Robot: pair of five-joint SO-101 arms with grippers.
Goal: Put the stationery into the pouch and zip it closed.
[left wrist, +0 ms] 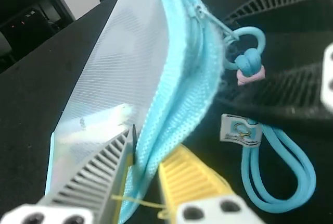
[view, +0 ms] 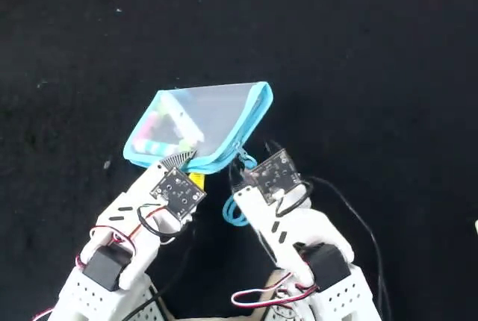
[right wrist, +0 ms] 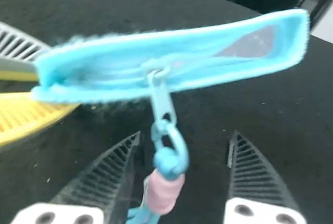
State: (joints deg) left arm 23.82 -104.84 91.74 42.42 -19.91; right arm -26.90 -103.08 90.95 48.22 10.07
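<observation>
A light-blue pouch (view: 213,116) with a see-through mesh face lies mid-table, with pastel stationery (view: 166,133) inside it. My left gripper (view: 188,166) is shut on the pouch's near zipper edge. Its grey and yellow fingers clamp the blue fabric (left wrist: 156,130) in the left wrist view (left wrist: 138,148). The zipper pull (right wrist: 161,104) hangs from the pouch's edge (right wrist: 171,62) with a blue cord and a pink bead (right wrist: 164,193). It dangles between the open fingers of my right gripper (right wrist: 184,138), touching neither. From above, the right gripper (view: 248,166) sits just beside the pull.
A blue cord loop (view: 234,210) trails from the zipper pull onto the black tabletop (view: 373,75) between the two arms. It also shows beside a small tag (left wrist: 239,130) in the left wrist view. Cables hang at the table's far edge.
</observation>
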